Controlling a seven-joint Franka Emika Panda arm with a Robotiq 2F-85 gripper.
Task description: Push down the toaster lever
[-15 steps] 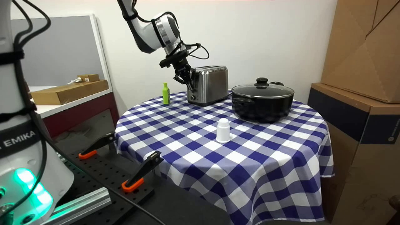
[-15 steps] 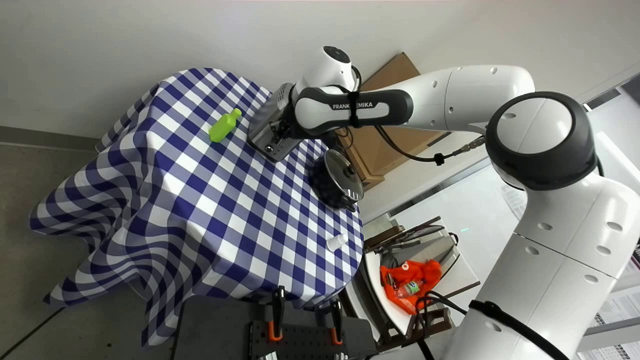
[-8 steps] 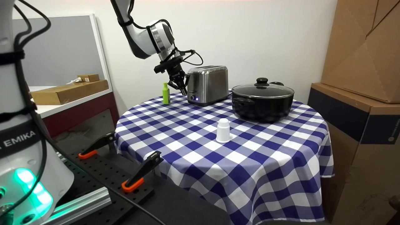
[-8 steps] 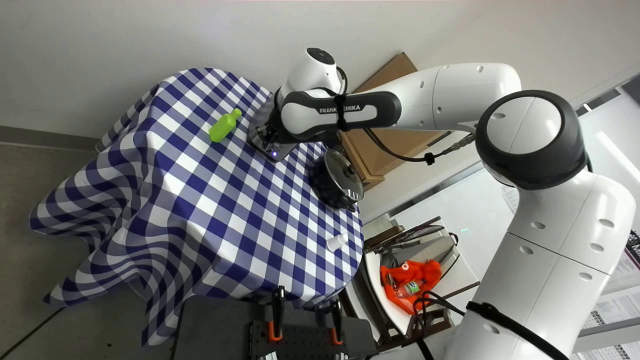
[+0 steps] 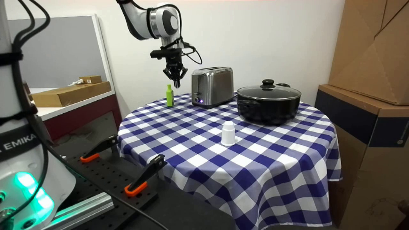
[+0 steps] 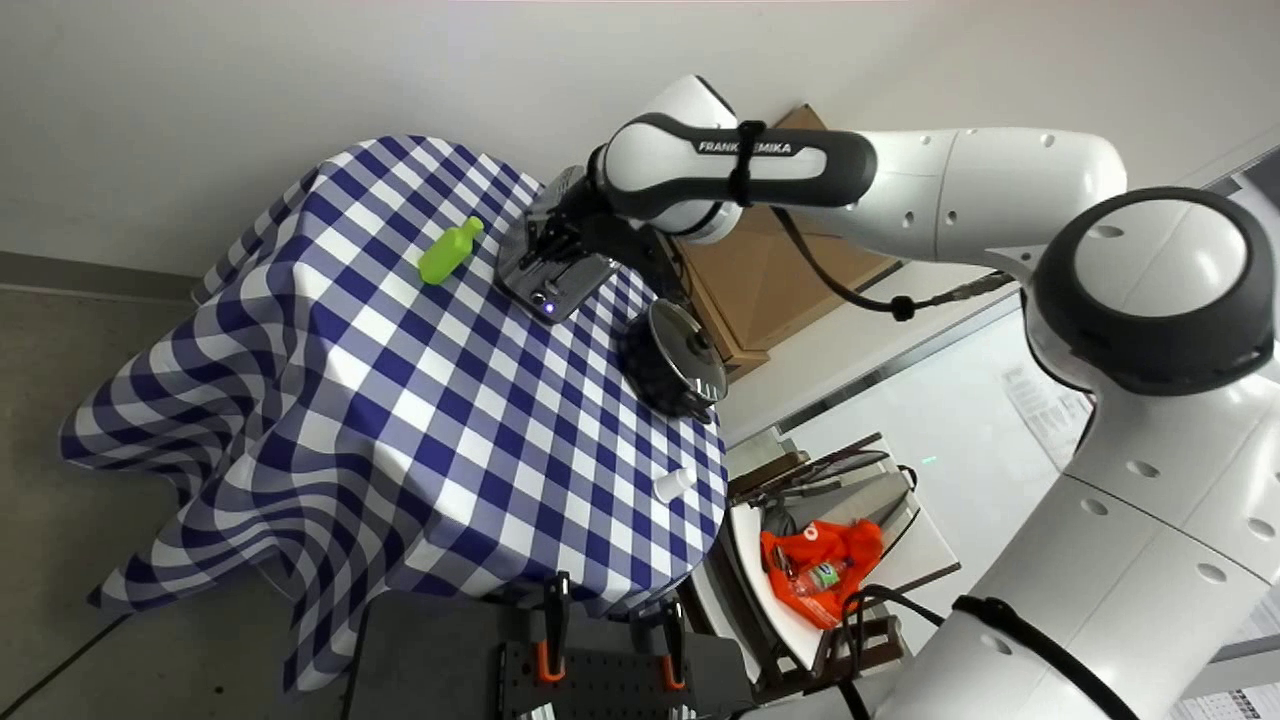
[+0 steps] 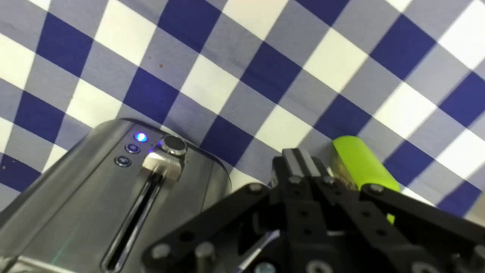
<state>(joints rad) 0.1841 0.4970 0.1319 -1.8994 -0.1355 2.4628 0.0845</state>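
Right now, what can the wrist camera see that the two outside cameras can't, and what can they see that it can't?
Only the wrist view clearly shows two small buttons beside the glowing light on the toaster, and brown specks on the checked tablecloth.

Only the exterior views show the black pot and the white container.

All show the toaster, its light, the green bottle, tablecloth and claw.

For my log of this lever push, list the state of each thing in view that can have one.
Toaster lever: down, at the bottom of its slot
Toaster light: lit blue
End effector: shut, empty, clear of the lever
Pot: lid on
Green bottle: upright
White bottle: upright
Robot base lights: lit green
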